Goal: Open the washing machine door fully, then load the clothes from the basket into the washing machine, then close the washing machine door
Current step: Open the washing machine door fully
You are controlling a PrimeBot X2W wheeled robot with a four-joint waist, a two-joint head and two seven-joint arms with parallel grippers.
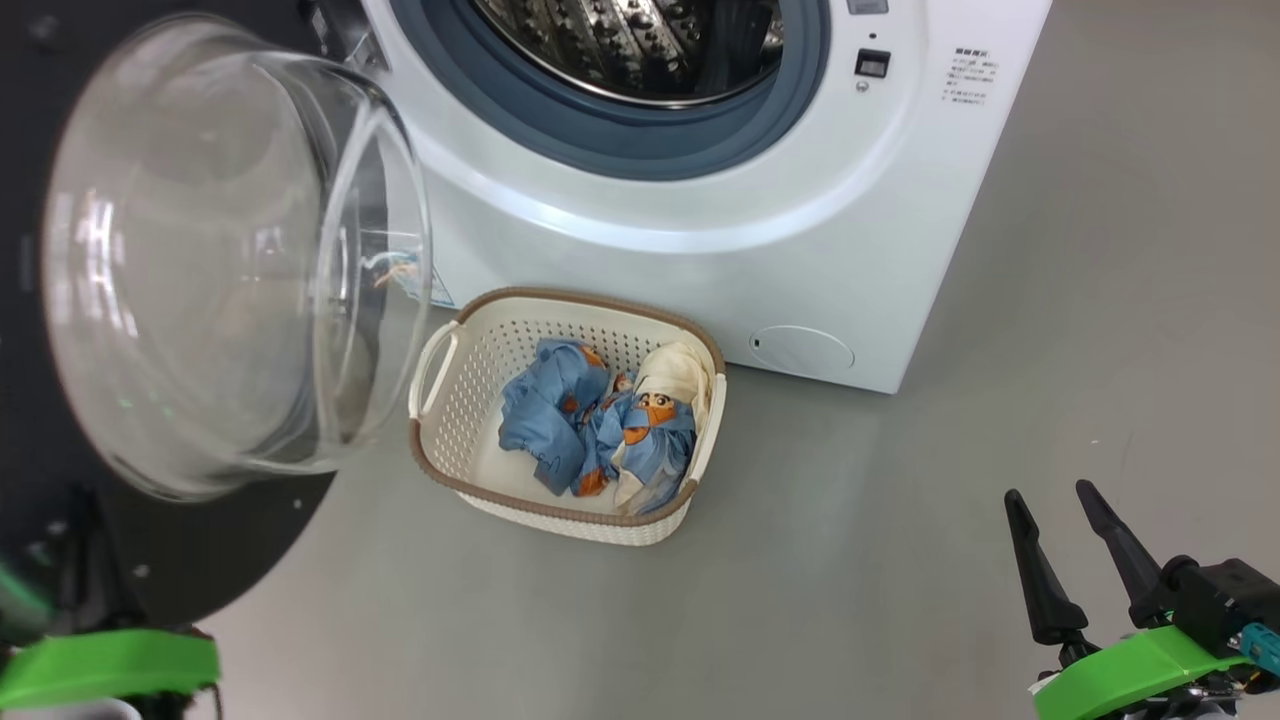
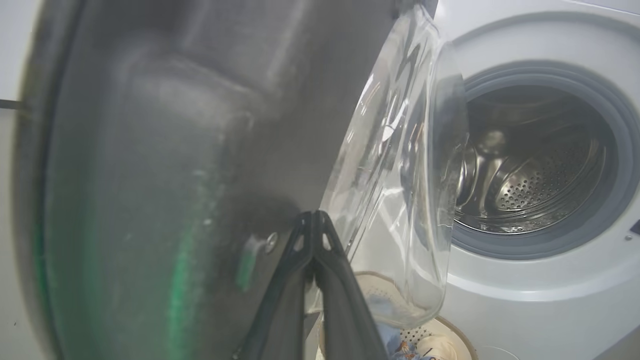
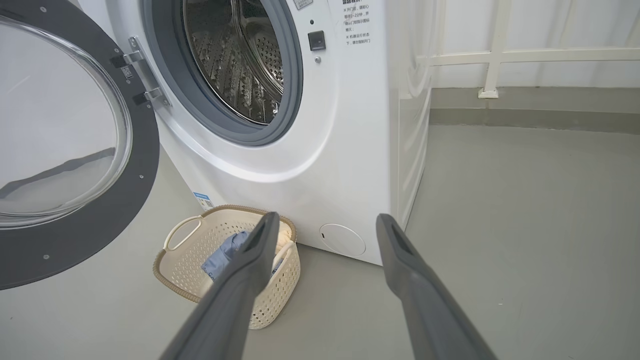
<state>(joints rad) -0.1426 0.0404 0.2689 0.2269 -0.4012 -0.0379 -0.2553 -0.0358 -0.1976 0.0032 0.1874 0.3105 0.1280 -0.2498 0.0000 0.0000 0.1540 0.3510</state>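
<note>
Door step judged done: washing machine door (image 1: 215, 260) stands wide open just past the tips of the pressed-together left fingers (image 2: 332, 282); loading and closing remain, with the clothes (image 1: 590, 420) in the basket (image 1: 465, 400) ahead-left of the spread, empty right fingers (image 1: 1037, 568).

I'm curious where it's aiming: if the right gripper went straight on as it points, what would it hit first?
Likely the washing machine, its white lower front beside the round cover. The right gripper stands open, and depth is unclear.
</note>
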